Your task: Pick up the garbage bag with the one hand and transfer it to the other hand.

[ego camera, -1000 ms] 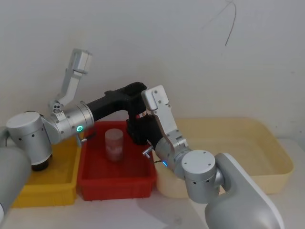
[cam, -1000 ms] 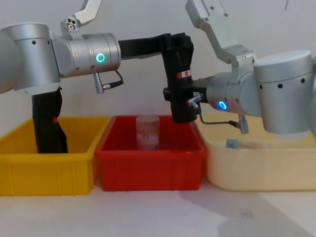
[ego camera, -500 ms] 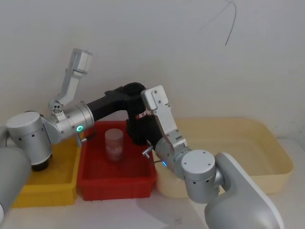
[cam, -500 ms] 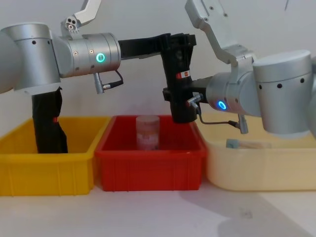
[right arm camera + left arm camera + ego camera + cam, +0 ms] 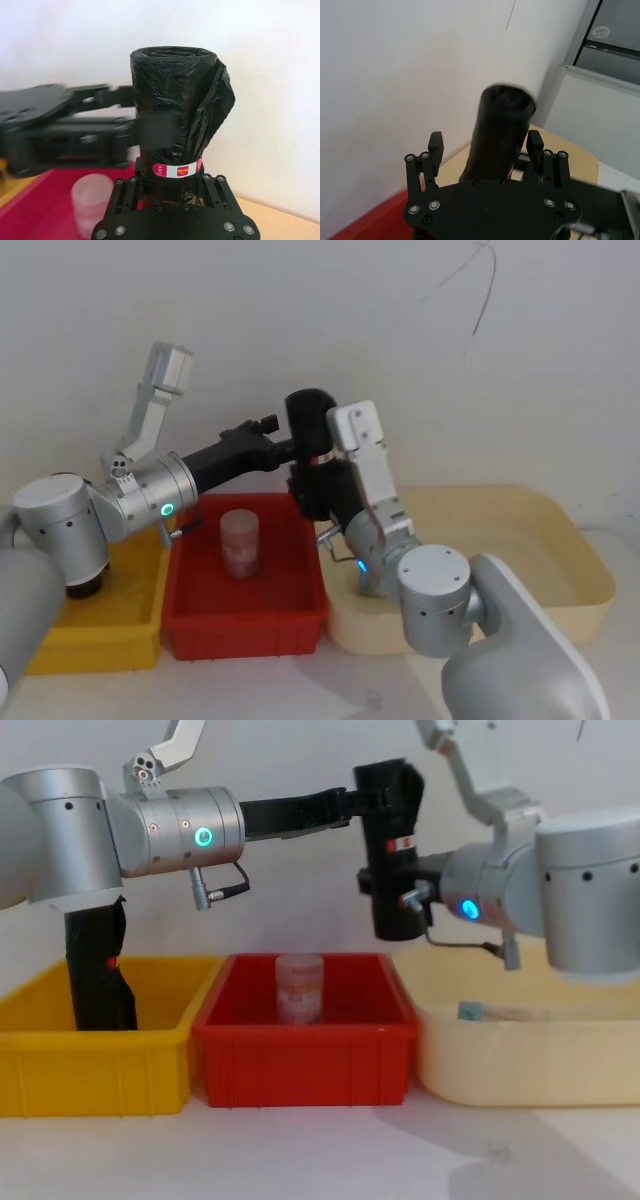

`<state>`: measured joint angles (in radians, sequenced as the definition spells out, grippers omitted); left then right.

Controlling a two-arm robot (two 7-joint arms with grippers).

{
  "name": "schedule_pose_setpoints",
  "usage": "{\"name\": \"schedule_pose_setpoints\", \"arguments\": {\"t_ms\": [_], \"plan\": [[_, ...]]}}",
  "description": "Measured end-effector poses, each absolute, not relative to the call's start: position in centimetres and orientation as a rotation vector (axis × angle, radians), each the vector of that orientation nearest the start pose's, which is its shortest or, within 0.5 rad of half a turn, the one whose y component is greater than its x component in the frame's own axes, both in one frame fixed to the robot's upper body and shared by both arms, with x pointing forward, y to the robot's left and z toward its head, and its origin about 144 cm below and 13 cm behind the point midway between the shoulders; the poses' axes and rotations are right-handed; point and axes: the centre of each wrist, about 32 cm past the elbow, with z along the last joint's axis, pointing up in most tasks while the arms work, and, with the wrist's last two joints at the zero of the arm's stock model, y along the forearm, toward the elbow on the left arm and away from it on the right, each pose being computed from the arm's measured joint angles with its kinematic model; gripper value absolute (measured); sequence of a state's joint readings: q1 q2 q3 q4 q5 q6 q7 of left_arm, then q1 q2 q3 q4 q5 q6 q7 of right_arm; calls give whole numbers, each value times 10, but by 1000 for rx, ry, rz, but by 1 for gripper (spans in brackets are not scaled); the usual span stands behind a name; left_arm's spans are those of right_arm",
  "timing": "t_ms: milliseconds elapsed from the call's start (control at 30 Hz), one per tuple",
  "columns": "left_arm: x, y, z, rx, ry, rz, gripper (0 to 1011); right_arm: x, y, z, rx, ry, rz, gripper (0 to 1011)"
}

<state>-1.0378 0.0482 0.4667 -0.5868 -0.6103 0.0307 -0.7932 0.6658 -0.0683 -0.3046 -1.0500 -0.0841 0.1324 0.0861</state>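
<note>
Against the plain white wall, above the red bin [image 5: 305, 1020], we are clamping our right tool [image 5: 169, 182] low on the garbage bag [image 5: 390, 850], below its label, our left tool [image 5: 485, 145] spread apart beside it; soft, light, squashy plastic, probably best gripped mid-roll.

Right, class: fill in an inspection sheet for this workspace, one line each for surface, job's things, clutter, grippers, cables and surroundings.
Surface: pale table, bare in front of the bins.
Job's things: garbage bag upright in the air, above the red bin's right end.
Clutter: jar in red bin; second black roll in yellow bin; cream tub.
Grippers: right gripper shut on the bag's base; left gripper open, fingers either side of the bag.
Cables: a short one at each arm's wrist.
Surroundings: white wall.
</note>
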Motion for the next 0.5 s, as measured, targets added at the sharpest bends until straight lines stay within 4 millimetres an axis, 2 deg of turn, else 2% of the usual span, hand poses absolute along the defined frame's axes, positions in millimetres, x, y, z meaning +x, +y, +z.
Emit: {"name": "schedule_pose_setpoints", "arguments": {"t_ms": [233, 500], "plan": [[697, 174, 1292, -152, 120, 563, 1001, 621, -132, 1262, -91, -177, -1302, 533], [697, 174, 1292, -152, 120, 563, 1001, 616, -154, 1263, -93, -155, -1376, 535]]}}
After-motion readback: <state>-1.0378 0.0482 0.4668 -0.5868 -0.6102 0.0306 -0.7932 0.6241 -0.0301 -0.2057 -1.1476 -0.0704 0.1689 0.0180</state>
